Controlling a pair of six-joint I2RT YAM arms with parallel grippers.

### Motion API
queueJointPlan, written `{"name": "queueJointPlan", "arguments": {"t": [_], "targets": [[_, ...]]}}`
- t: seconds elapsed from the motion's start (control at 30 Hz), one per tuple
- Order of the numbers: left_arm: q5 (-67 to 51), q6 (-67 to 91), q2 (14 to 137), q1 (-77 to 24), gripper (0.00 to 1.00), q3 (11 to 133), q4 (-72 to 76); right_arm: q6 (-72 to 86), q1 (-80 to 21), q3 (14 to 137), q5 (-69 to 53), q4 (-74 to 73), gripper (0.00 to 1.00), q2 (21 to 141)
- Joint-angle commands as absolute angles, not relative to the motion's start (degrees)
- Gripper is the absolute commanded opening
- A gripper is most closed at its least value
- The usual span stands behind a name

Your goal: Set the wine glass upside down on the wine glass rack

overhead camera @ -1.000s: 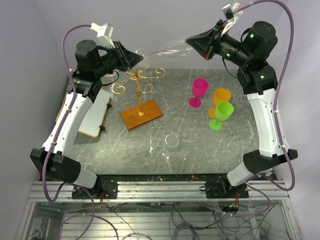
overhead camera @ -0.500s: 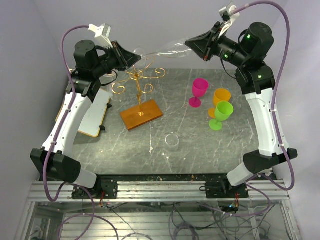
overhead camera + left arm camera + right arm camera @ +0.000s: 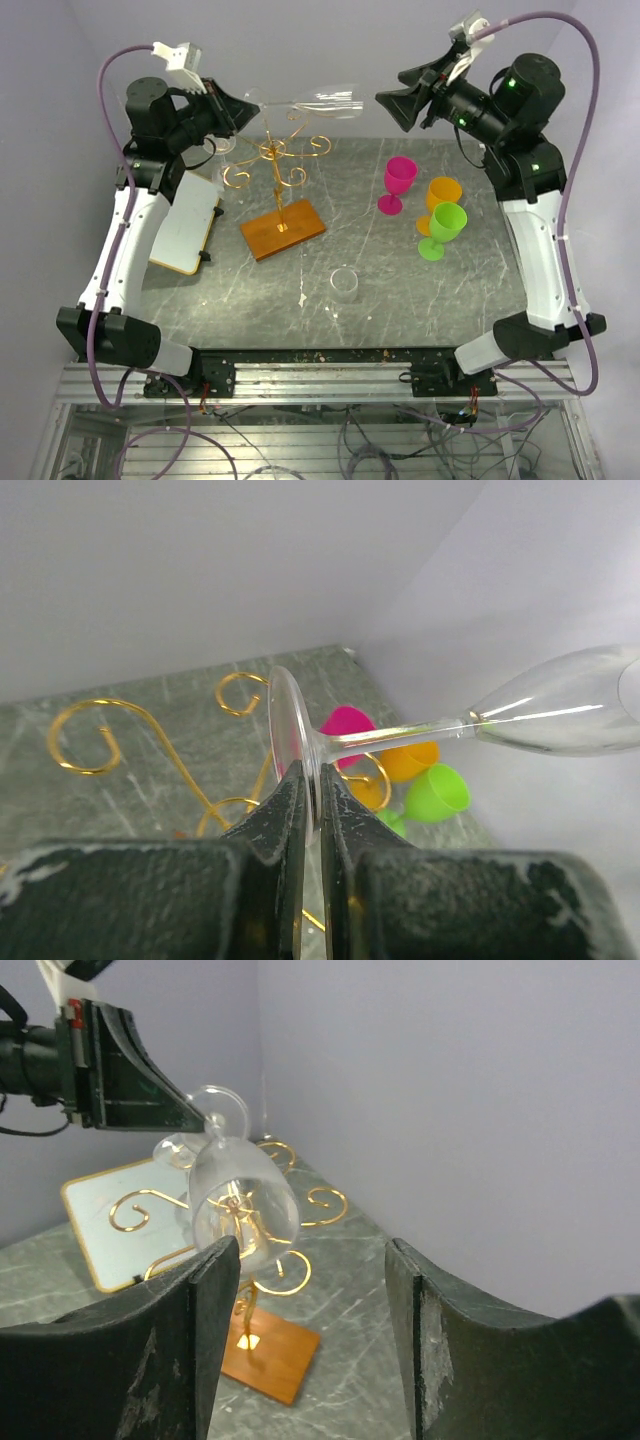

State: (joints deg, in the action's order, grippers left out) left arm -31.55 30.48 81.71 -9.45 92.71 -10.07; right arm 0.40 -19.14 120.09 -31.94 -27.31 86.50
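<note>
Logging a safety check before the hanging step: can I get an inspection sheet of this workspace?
Surface: grey marbled table, nothing spilled that I can see.
Job's things: wine glass held sideways in the air above the wine glass rack, not yet hung.
Clutter: pink goblet, orange goblet, green goblet, clear tumbler, white board at the left edge.
Hands: left hand shut on the glass's foot; right hand open, apart from the bowl.
Cables: purple cables loop over both arms, off the glass.
Surroundings: plain walls; metal frame with loose wires along the front.
</note>
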Motion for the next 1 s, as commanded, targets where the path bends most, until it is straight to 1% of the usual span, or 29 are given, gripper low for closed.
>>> {"name": "queueJointPlan", "arguments": {"t": [0.0,0.1,0.13,0.17,0.2,0.27,0.43,0.6,0.73,0.83,0.97], "targets": [[-26.35,23.76,78.67,-7.03,0.07,98.03,-12.93,-4.54,-19.2,119.02,-24.58,-30.11,0.61,82.91],[-21.58,19.3,77.93,-5.4,0.07,100.18,-15.56,-7.69,-19.16,116.97,-19.59,-31.28,0.63,81.1],[-19.63,17.89,77.63,-4.93,0.07,100.75,-16.45,-9.19,-19.16,115.36,-17.39,-31.36,0.7,80.14],[-17.09,16.05,77.25,-4.85,0.07,101.25,-17.1,-10.14,-19.11,114.51,-16.37,-31.45,0.82,79.43],[-14.29,14.05,76.78,-4.84,0.07,101.51,-17.62,-10.88,-19.08,113.07,-14.84,-31.41,0.88,78.85],[-8.4,10.49,76.11,-4.79,0.07,102.39,-18.68,-12.5,-19.01,110.24,-12.16,-31.31,0.92,77.69],[3.92,0.78,75.63,-4.66,0.07,105.1,-19.71,-16.24,-18.9,101.44,-10.86,-31.16,0.97,74.63],[14.96,-10.94,76.11,-4.66,0.07,106.13,-18.74,-19.17,-18.7,92.59,-15.51,-31.87,0.97,72.12],[23.54,-22.02,75.86,-4.67,0.07,104.12,-15.25,-21.17,-18.55,85.03,-17.3,-29.7,0.97,69.63],[27.14,-29.24,76.79,-4.66,0.07,103.92,-13.89,-22.55,-17.98,80.44,-18.03,-28.78,0.97,68.4],[27.84,-35.91,79.22,-4.66,0.07,105.08,-15.44,-24.39,-16.06,75.12,-21.49,-28.43,0.96,67.12]]}}
